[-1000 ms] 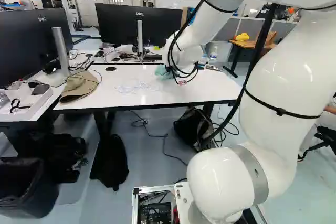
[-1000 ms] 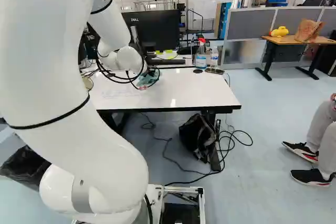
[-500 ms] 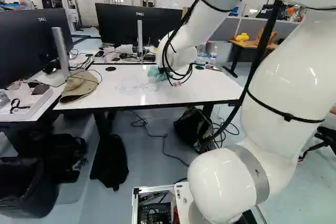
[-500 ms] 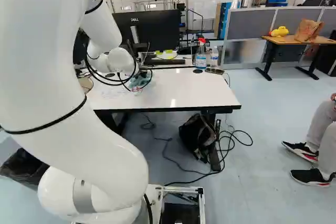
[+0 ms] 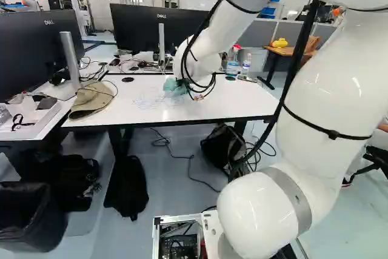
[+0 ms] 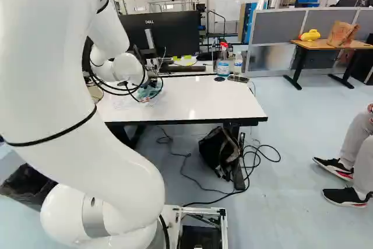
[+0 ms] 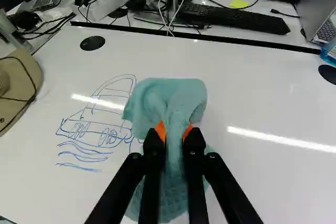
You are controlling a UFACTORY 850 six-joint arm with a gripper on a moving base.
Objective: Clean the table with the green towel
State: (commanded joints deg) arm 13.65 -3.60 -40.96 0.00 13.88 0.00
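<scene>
Although the green towel is in hand and over the work area, the cleaning is judged to be in its early part. Directions are by clock face from the gripper [image 7: 174,130], twelve o'clock lying straight ahead of it.

Grip: the black fingers with orange pads are clenched on a bunched, blue-green cloth towel [image 7: 176,95], which fans out ahead of them and hangs beneath. The towel is over the glossy white table [image 7: 273,98], just beside the drawing's near side; it is held above the surface, not pressed on it.

Outstanding: a blue line drawing [image 7: 100,124] spans nine to ten o'clock, its outlines, loops and hatching legible. Wavy blue strokes [image 7: 84,156] lie between eight and nine o'clock. Lines run up to the towel's edge; whether more ink lies under it cannot be told.

Done: fetching and gripping the towel. No wiped-out part of the drawing can be certified.

Required: firm passes towards nine o'clock, repeated until the ink lifts. Risk: an overlong stroke could catch the tan fabric cap [image 7: 18,87] at half past nine. The clear spray bottle with red trigger [image 6: 222,61], at two o'clock, stands well apart.
</scene>
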